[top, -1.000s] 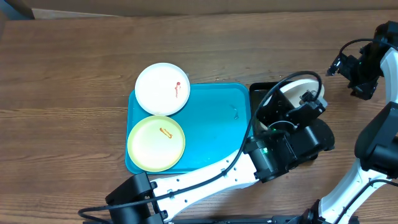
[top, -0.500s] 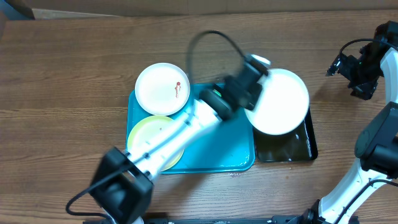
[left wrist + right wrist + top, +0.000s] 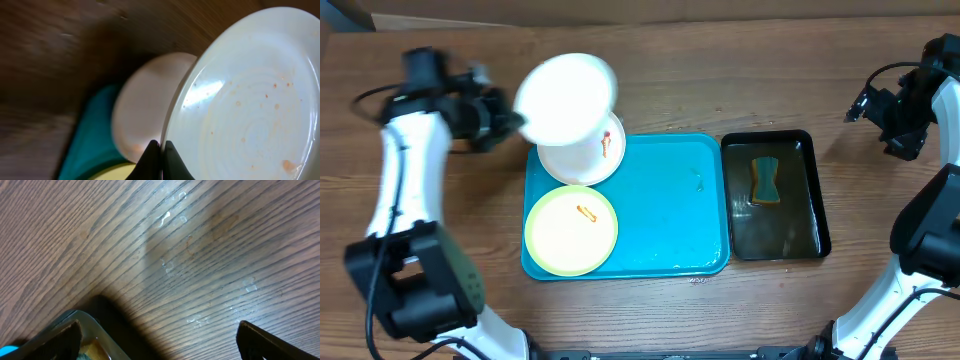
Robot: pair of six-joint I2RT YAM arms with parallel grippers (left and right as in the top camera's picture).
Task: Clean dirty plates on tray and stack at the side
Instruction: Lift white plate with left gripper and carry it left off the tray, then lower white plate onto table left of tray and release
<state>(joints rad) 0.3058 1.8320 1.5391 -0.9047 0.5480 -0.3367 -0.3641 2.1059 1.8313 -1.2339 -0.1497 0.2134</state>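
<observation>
- The pale yellow-green plate [image 3: 571, 230] lies flat in the turquoise tray [image 3: 665, 205], at about 8 o'clock from the tray's middle. A small orange smear shows on it just above its centre.
- The tray sits on the wooden surface [image 3: 720, 80]; the rest of its floor is bare blue.
- At 3 o'clock, just beside the tray, stands a narrower black tray [image 3: 808, 235] with a sponge [image 3: 766, 180] lying in its far half.
- A white plate [image 3: 582, 168] rests at about 10 o'clock, on the tray's far left corner, its edge reaching out past the rim. A red smear sits near its 3 o'clock edge.
- The left tool [image 3: 161, 147] is clamped on the rim of a second white plate [image 3: 567, 98], fingers pressed together on the edge at roughly the plate's 8 o'clock in the overhead view.
- This held plate is tilted and blurred, and overlaps the resting white plate from the 11 o'clock side. Whether the two touch cannot be told. The left wrist view shows faint orange specks across its face.
- The right tool [image 3: 159, 326] hangs at about 2 o'clock from the tray, well apart from the plates, above bare wood past the black tray's far right corner. Its fingers stand wide apart with nothing between them.
</observation>
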